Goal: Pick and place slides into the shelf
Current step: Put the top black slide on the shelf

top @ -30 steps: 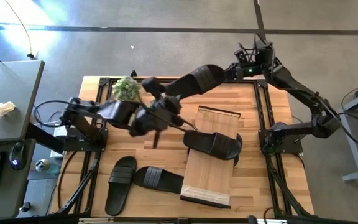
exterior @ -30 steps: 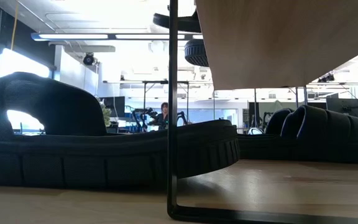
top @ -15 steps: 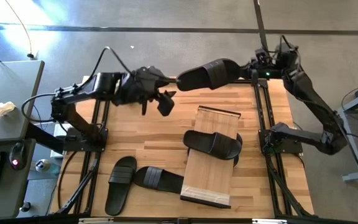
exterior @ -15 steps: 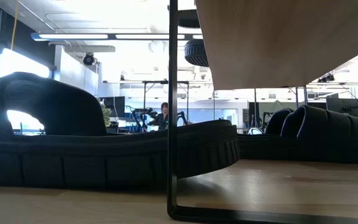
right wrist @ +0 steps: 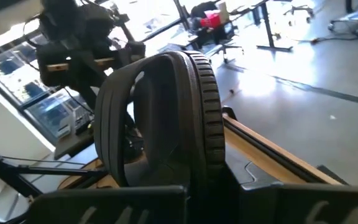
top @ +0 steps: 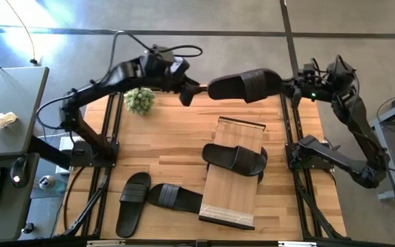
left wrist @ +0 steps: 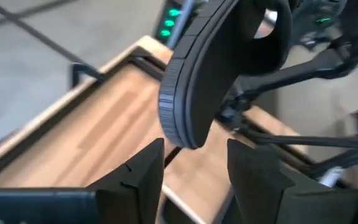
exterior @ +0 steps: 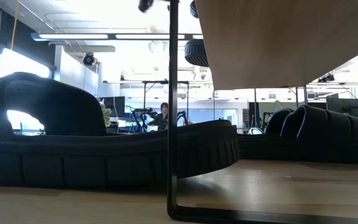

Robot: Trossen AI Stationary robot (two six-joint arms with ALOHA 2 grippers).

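Slides: at least five black sandals in all, and one sandal [top: 245,86] is up in the air at about 12 o'clock, over the far edge of the table [top: 156,147].
Right gripper: the right gripper [top: 292,88] pinches that raised sandal by one end, out at about 1 o'clock, with its jaws pressed tight on it.
Left gripper: the left gripper [top: 186,95] sits at about 11 o'clock, just off the free end of the raised sandal, with its jaws spread and nothing in them.
Shelf: the shelf [top: 233,199] lies right of the middle, and one sandal [top: 235,159] rests across its top.
Still to pick: two sandals, one [top: 132,203] and the other [top: 175,197], lie side by side on the table at about 7 o'clock.
Risk one: the raised sandal is held by only one end, so it could sag or slip out and drop off the far edge.
Risk two: if the left jaws close off to one side, they could push the sandal away and not catch it.
Risk three: the small plant [top: 140,99] stands near the left arm and a low swing could knock it over.
Risk four: putting the next sandal down could bump the one on the shelf top.
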